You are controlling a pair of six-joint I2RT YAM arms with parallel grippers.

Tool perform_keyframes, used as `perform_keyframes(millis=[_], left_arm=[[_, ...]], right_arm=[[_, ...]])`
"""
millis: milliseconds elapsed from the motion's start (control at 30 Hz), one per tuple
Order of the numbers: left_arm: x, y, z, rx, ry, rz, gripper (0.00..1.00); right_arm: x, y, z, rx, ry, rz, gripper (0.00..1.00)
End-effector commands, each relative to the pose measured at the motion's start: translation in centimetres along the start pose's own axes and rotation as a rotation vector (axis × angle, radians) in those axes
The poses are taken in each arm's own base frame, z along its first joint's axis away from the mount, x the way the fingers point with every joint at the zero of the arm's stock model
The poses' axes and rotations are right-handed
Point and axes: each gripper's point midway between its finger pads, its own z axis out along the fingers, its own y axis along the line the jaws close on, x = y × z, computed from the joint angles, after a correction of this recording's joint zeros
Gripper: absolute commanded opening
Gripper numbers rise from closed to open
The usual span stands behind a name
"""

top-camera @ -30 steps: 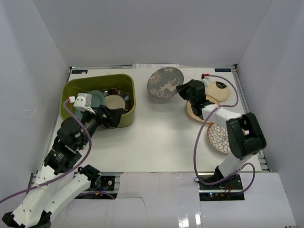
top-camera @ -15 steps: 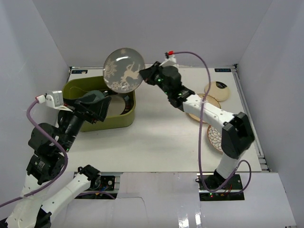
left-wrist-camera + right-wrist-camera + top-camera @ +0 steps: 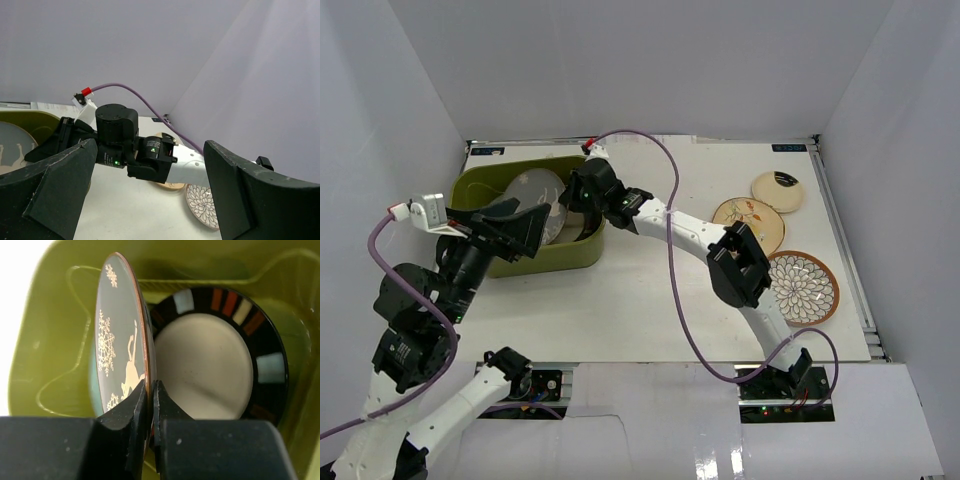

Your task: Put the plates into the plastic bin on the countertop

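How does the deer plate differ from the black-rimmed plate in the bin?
Pose: the deer plate stands on edge, while the black-rimmed plate lies face up in the bin. Grip: the right claw pinches the deer plate's rim; nothing holds the black-rimmed plate. Look: the deer plate is grey with a pale deer and snowflakes; the black-rimmed plate has a cream centre and coloured rim blocks. Both are round.

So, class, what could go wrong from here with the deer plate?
The right gripper grips the deer plate by its rim only; released upright, it could drop and chip the black-rimmed plate in the bin. The open left gripper hovers by the bin, so the arms might collide.
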Motion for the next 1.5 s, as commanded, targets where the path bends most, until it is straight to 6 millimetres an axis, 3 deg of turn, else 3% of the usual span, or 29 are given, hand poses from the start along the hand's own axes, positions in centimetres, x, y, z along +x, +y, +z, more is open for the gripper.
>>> perform_keyframes(millis=[0,100,133,200,367,433,500,600,633,667,700,733,767,800,833,867,900,967,1000,1067,1100,1133,1200,1233,1300,1333,1367,1433,1467], left_arm=[[1.3,0.5,0.6,-0.016,0.036,-0.005,0.98],[1.9,0.6,1.0,-0.020,0.056,-0.004,0.98],[2.2,0.6,1.1,-0.021,0.064,-0.005,0.98],[3.1,1.0,1.6,-0.035,0.092,-0.006,0.98],[6.1,2.7,2.6,-0.133,0.205,-0.022,0.98],[7.0,3.1,3.0,-0.160,0.240,-0.043,0.98],[7.6,3.1,3.2,-0.170,0.264,-0.069,0.98],[9.5,2.3,3.9,-0.138,0.337,-0.120,0.98],[11.2,2.2,4.7,-0.133,0.390,-0.134,0.98],[13.1,0.8,4.9,-0.050,0.462,-0.169,0.98],[14.5,0.3,5.3,-0.018,0.509,-0.197,0.98],[15.9,-0.3,5.6,0.003,0.552,-0.259,0.97],[17.9,-0.9,7.0,0.040,0.582,-0.295,0.93],[20.7,-0.8,6.8,0.046,0.649,-0.329,0.89],[25.0,-1.3,8.1,0.015,0.715,-0.367,0.78],[24.8,-1.5,8.4,0.024,0.701,-0.376,0.78],[28.2,-2.4,8.4,0.013,0.775,-0.365,0.75],[29.6,-3.5,10.4,-0.017,0.750,-0.343,0.73],[31.8,-4.6,11.6,-0.031,0.772,-0.315,0.73],[34.2,-4.8,13.1,-0.073,0.773,-0.264,0.73],[35.6,-5.1,13.5,-0.077,0.790,-0.242,0.74],[38.2,-4.1,14.7,-0.132,0.803,-0.212,0.74],[40.7,-3.5,15.5,-0.173,0.824,-0.210,0.74],[44.0,-2.2,15.5,-0.217,0.865,-0.191,0.74],[45.5,-2.1,17.2,-0.232,0.852,-0.184,0.74],[48.6,-0.7,17.0,-0.271,0.889,-0.160,0.74],[48.7,-1.1,18.6,-0.269,0.860,-0.152,0.74],[50.5,-0.2,19.4,-0.308,0.864,-0.127,0.74],[52.9,1.1,19.0,-0.343,0.890,-0.102,0.74]], right_arm=[[-6.0,3.5,-1.5,-0.072,-0.161,0.043,0.08],[-5.3,2.5,-1.6,-0.045,-0.158,0.058,0.26],[-4.5,1.8,-1.5,-0.031,-0.147,0.061,0.42],[-4.4,1.6,-1.6,-0.026,-0.149,0.060,0.59],[-6.3,2.7,-3.3,-0.056,-0.191,0.020,0.76],[-8.1,3.9,-5.1,-0.079,-0.224,0.003,0.85],[-9.8,3.8,-7.9,-0.082,-0.256,-0.007,0.88],[-11.9,1.6,-13.0,-0.066,-0.314,-0.016,0.87],[-13.2,-0.6,-14.6,-0.028,-0.345,-0.010,0.84],[-15.7,-0.6,-19.0,-0.037,-0.416,-0.004,0.81],[-13.3,-4.8,-19.6,0.042,-0.378,0.000,0.76],[-14.9,-8.5,-22.0,0.109,-0.429,0.027,0.62],[-16.6,-8.3,-27.0,0.082,-0.510,0.041,0.55],[-14.4,-12.2,-27.9,0.151,-0.487,0.057,0.49],[-15.6,-15.2,-34.0,0.225,-0.579,0.055,0.39],[-15.6,-16.9,-34.3,0.269,-0.584,0.052,0.39],[-14.9,-17.2,-36.6,0.297,-0.586,0.045,0.36],[-13.5,-19.6,-38.2,0.371,-0.563,0.042,0.36],[-12.8,-19.7,-39.4,0.386,-0.563,0.036,0.36],[-11.4,-21.5,-40.3,0.429,-0.563,0.048,0.36],[-11.2,-21.0,-41.1,0.408,-0.579,0.048,0.37],[-10.8,-21.3,-41.6,0.415,-0.581,0.056,0.37],[-10.2,-20.7,-42.2,0.383,-0.587,0.053,0.38],[-9.8,-20.5,-42.2,0.376,-0.576,0.052,0.38],[-9.6,-19.4,-42.4,0.331,-0.559,0.040,0.39],[-9.4,-19.3,-42.3,0.323,-0.548,0.040,0.39],[-9.0,-18.3,-42.3,0.278,-0.530,0.031,0.39],[-8.6,-17.8,-42.4,0.250,-0.520,0.032,0.39],[-8.4,-17.1,-42.7,0.221,-0.523,0.025,0.39]])
